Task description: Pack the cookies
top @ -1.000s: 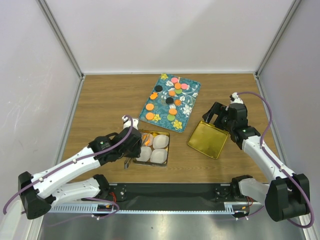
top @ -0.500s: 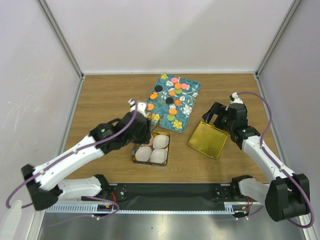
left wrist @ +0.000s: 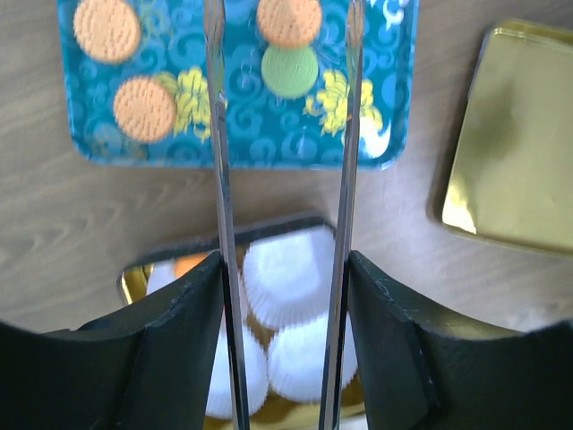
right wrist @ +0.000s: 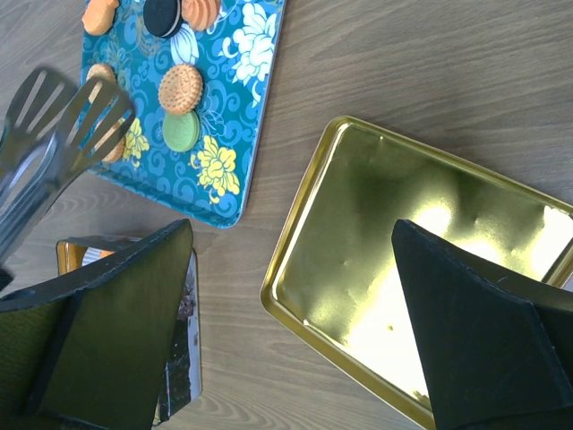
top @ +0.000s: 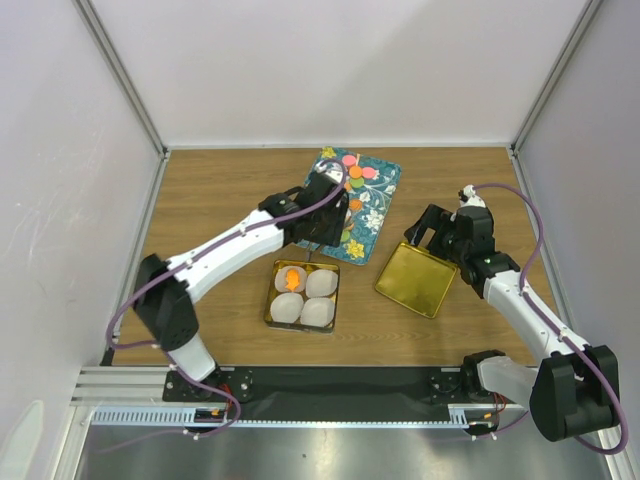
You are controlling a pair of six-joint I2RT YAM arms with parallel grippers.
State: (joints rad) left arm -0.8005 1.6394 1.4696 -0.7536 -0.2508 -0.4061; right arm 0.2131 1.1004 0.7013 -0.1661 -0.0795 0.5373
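- The left gripper (top: 333, 205) has swung off the tin (top: 268, 305) and out over the tray (top: 378, 222). Its jaws are clamped on the tongs (left wrist: 218, 161), whose blades are spreading with nothing between them.
- Behind it, back toward its base, an orange cookie (top: 291, 279) now lies in a paper cup (top: 321, 283). One packed by the look of it, and the next pick is coming up.
- A green cookie (left wrist: 289, 71) sits on the tray ahead of the gripper, framed between the blades.
- The right gripper (right wrist: 291, 305) hangs wide and holds nothing, with the lid (right wrist: 430, 269) directly beneath it.
- The left wrist view shows the gap between the blades, which the arm hides from overhead. Only the right wrist view catches the slotted tips.
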